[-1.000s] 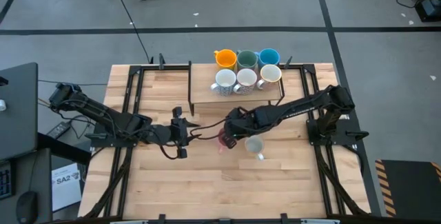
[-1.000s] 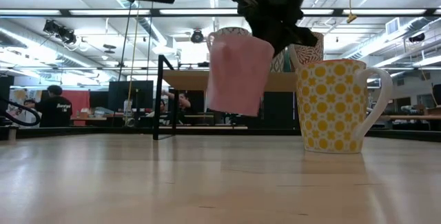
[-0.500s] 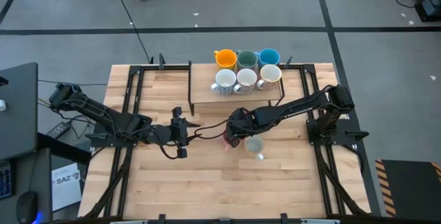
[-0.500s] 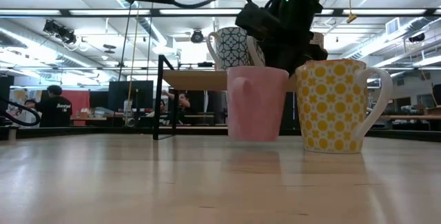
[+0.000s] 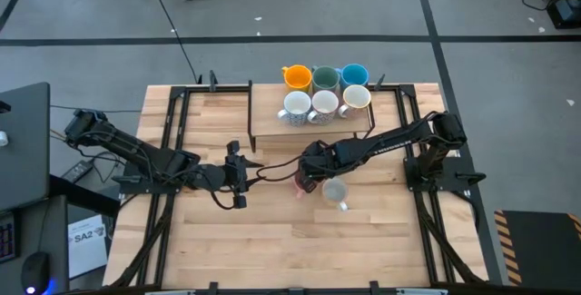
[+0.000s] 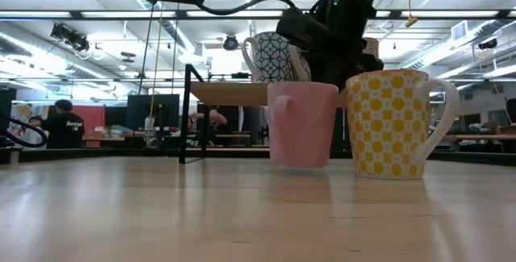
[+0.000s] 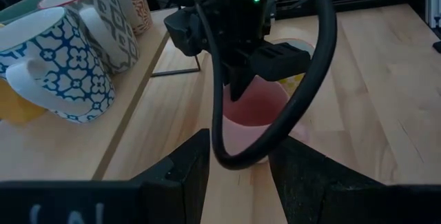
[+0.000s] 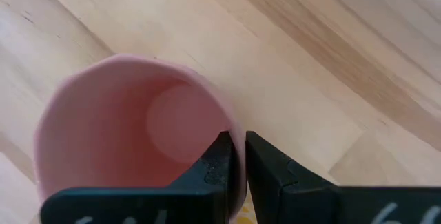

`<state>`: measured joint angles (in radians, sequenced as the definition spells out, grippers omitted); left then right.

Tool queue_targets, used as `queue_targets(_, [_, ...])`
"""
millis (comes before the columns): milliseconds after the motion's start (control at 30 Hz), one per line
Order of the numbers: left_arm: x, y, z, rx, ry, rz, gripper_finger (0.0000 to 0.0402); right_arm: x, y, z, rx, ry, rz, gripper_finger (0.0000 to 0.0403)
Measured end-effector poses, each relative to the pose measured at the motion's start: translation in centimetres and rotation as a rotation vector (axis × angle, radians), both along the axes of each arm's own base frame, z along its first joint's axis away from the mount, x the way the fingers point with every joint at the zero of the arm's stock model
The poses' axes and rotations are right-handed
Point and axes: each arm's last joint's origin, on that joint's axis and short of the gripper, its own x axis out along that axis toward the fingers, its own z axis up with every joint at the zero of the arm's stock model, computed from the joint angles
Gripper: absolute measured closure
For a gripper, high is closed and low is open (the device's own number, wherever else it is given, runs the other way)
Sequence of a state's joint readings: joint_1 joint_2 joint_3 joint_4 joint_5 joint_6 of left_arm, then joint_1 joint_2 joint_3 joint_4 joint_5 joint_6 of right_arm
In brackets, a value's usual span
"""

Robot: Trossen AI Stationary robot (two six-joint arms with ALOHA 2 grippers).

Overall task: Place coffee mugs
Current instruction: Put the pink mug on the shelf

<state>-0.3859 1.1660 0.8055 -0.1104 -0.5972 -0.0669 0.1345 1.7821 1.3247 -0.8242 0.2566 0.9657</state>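
1. The table (image 5: 272,240) carries a raised wooden shelf (image 5: 272,130) at its far edge, with 6 mugs standing on it in 2 rows: orange (image 5: 296,77), dark green (image 5: 325,79) and blue (image 5: 354,74) behind, 3 pale patterned ones (image 5: 324,104) in front.
2. The right arm reaches in from the right and its right gripper (image 8: 236,156) sits directly above the pink mug (image 6: 301,125), which stands upright on the table, mouth up, in front of the shelf.
3. The relation that matters: the mug's long axis runs straight up and down, and the gripper's fingers (image 8: 265,169) straddle the rim, 1 inside and 1 outside, pinched on the wall with only a thin gap showing. I judge the hold is just loosening, so the coming move is likely a straight lift clear.
4. A yellow-patterned mug (image 6: 391,125) stands just beside the pink one, on the side nearer the right arm's base; both are upright and appear slightly apart in the low view.
5. The left gripper (image 7: 238,169) waits at mid-table, fingers apart and holding nothing, pointing at the pink mug from the left; the right arm is much the nearer.
6. The pink mug's handle direction I cannot tell.
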Motion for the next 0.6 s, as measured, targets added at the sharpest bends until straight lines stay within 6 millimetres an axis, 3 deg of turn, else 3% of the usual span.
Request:
queue_targets(200, [-0.01, 0.01, 0.01, 0.000, 0.000, 0.000, 0.0248, -0.01, 0.06, 0.00, 0.015, 0.001, 0.005, 0.0357])
queue_targets(600, [-0.01, 0.01, 0.02, 0.000, -0.001, 0.000, 0.0248, -0.02, 0.06, 0.12, 0.016, -0.003, 0.005, 0.0311])
